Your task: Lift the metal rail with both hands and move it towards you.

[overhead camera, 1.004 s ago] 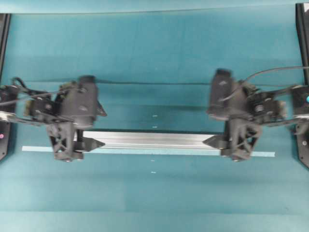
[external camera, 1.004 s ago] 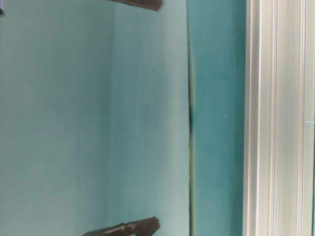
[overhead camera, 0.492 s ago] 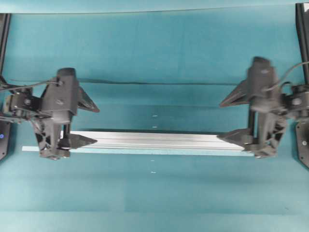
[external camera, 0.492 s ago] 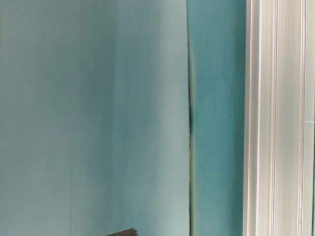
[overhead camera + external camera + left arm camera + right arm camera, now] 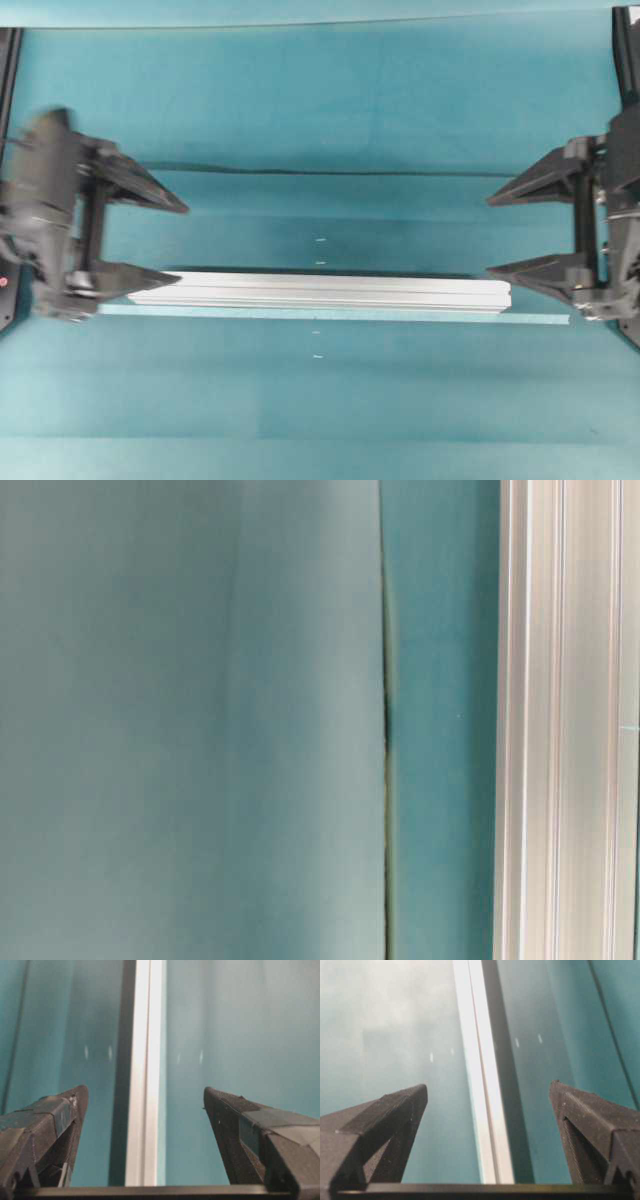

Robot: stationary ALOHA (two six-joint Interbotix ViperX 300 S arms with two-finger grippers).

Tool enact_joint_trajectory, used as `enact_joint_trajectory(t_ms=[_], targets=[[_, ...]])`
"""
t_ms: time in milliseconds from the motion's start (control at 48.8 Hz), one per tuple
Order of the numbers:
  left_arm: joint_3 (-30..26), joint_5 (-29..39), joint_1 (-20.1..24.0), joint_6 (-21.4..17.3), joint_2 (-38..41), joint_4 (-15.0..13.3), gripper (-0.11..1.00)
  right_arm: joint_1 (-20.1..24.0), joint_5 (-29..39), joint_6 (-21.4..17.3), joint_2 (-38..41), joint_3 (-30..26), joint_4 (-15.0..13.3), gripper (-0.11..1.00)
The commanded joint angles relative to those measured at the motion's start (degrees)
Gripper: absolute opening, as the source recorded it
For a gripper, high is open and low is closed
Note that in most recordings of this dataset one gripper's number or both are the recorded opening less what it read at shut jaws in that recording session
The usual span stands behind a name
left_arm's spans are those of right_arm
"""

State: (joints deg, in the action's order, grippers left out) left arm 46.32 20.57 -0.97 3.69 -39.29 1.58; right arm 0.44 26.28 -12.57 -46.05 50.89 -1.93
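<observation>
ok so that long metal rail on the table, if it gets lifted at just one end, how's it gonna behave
The metal rail looks like rigid grooved aluminium, so it would probably stay straight rather than sag. It is long, so lifted at one end it would likely tilt and swing. Its flat sides suggest sliding on the table, not rolling.

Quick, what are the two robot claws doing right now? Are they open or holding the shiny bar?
Left gripper: open, holding nothing, at one end of the metal rail.
Right gripper: open, holding nothing, off the rail's other end.
</observation>
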Motion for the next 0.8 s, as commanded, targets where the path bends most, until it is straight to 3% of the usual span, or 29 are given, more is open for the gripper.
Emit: enact_joint_trajectory(t_ms=[0, 287, 492, 779], targets=[[0.2, -1.9, -0.1, 0.6, -2.5, 0.0, 0.91, 0.0, -0.5, 0.0, -1.1, -0.4, -0.2, 0.99], [1.7, -3.9, -0.1, 0.7, -10.7, 0.0, 0.91, -0.1, -2.1, 0.0, -5.1, -0.3, -0.2, 0.99], [2.1, -4.7, -0.1, 0.7, -16.1, 0.0, 0.91, -0.1, -9.9, -0.1, -7.8, 0.8, -0.2, 0.99], [2.9, -4.7, -0.1, 0.7, -17.9, 0.0, 0.91, 0.0, -13.0, -0.3, -9.9, 2.8, -0.2, 0.99]])
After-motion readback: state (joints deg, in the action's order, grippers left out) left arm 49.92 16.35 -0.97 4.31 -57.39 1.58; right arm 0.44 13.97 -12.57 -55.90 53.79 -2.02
